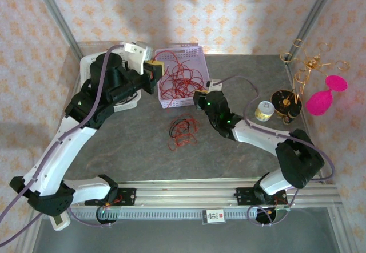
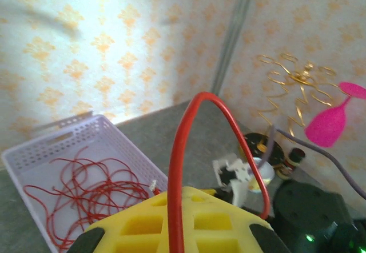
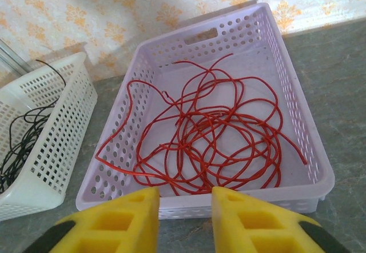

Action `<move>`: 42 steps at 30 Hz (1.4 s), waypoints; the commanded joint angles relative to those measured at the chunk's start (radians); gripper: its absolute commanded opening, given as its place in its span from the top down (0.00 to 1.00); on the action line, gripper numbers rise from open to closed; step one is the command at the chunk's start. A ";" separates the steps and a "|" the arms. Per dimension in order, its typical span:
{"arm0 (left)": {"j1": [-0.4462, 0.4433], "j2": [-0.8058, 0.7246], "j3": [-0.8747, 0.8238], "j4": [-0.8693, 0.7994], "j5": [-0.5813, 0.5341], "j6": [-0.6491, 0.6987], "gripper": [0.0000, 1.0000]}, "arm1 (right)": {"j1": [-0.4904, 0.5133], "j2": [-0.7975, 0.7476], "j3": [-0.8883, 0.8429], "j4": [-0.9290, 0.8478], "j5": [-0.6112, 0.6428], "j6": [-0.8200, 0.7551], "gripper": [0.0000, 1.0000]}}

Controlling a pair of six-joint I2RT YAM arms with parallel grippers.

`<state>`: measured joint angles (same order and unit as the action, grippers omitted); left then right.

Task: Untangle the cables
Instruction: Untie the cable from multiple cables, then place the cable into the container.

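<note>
Red cable arches upward from left end effector, pinched; right end effector spread, empty, facing lilac basket.

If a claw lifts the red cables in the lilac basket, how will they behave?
Probably floppy: the red cables lie in loose curling loops. They overlap heavily, so they would likely rise as one snagged bunch. They look thin, so probably light; the lilac basket may hardly shift.
</note>
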<state>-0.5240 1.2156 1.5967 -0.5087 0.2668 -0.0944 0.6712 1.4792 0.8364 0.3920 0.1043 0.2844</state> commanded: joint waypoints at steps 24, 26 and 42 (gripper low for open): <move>0.124 0.821 0.334 0.414 -0.192 -0.064 1.00 | -0.005 -0.389 -0.222 -0.434 -0.180 0.082 0.55; 0.126 0.879 0.333 0.422 -0.196 -0.069 1.00 | -0.005 -0.335 -0.206 -0.431 -0.240 0.092 0.55; 0.137 0.775 0.138 0.353 -0.225 -0.082 0.41 | -0.005 0.058 -0.161 -0.127 -0.306 0.269 0.56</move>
<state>-0.3916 2.1193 1.7634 -0.1497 0.0650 -0.1833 0.6704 1.5146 0.6353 0.1993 -0.2142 0.5293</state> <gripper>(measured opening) 0.582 0.436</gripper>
